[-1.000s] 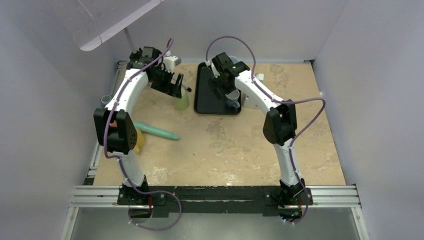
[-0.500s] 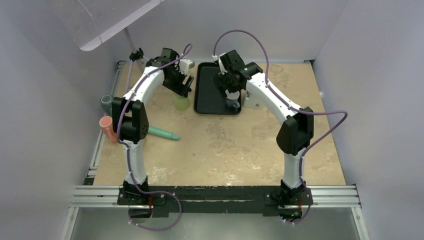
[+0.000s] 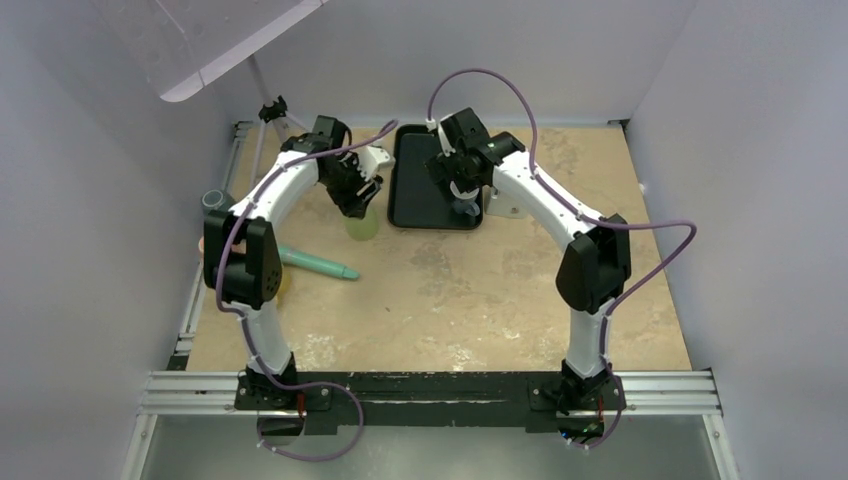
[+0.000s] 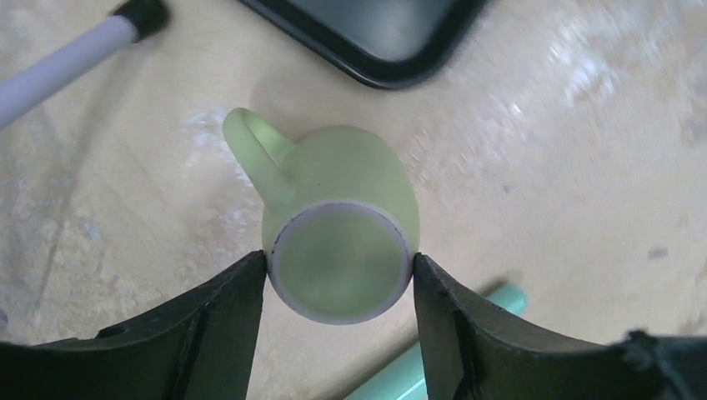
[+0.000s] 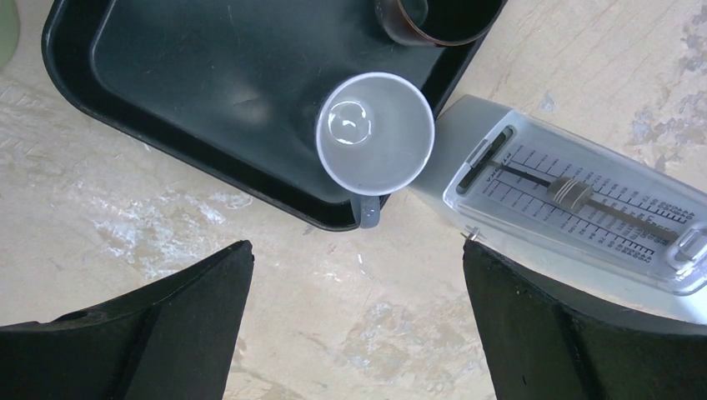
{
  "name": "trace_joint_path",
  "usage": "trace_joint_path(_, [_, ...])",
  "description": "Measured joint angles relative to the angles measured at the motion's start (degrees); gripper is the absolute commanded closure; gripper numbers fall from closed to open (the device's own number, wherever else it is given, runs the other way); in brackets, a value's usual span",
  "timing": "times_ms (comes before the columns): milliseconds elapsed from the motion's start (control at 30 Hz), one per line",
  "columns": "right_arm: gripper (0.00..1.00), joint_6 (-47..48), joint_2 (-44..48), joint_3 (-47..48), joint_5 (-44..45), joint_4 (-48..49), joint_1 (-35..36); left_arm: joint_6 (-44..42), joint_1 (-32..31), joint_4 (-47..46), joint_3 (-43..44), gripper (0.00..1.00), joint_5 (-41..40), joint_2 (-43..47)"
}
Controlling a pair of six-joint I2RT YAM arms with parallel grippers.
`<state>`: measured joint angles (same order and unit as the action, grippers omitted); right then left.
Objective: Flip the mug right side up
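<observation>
A pale green mug (image 4: 342,250) stands upside down on the table, its white-rimmed base facing up and its handle pointing to the far left. It shows in the top view (image 3: 363,222) just left of the black tray (image 3: 415,195). My left gripper (image 4: 340,275) is straight above it with both fingers touching the sides of its base; it shows in the top view (image 3: 357,195). My right gripper (image 5: 357,247) is open and empty, above the right part of the tray.
A grey-white mug (image 5: 375,133) stands upright in the tray (image 5: 208,83), with a brown cup (image 5: 433,21) behind it. A white slider device (image 5: 575,208) lies right of the tray. A teal cylinder (image 3: 315,263) lies near the green mug. A white tripod leg stands far left.
My left gripper has swung from the far side down over the green mug, and its fingers now touch it. My right gripper has risen slightly and stays open.
</observation>
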<state>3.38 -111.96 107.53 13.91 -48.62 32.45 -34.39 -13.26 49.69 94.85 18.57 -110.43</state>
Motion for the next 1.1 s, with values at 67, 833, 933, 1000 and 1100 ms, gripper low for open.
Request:
trace_joint_path(67, [0.01,0.0,0.7,-1.3,0.0,0.7,0.0,-6.4,0.1,1.6,-3.1,0.41,2.4,2.4])
trace_joint_path(833, [0.02,-3.5,6.9,-15.6,-1.9,8.5,-1.9,-11.5,-0.5,13.8,0.0,0.13,13.8,5.0])
trace_joint_path(933, [0.02,-5.8,10.2,-17.7,-3.0,11.2,-4.6,-9.0,-2.0,12.8,1.4,0.21,10.3,1.6])
trace_joint_path(1000, [0.02,-6.5,12.9,-18.9,-2.9,13.3,-5.8,-8.4,-3.4,12.7,1.4,0.23,6.7,-0.7])
trace_joint_path(1100, [0.02,-7.0,16.6,-19.3,-2.0,16.1,-6.2,-8.3,-5.4,12.5,1.4,0.23,1.8,-2.9])
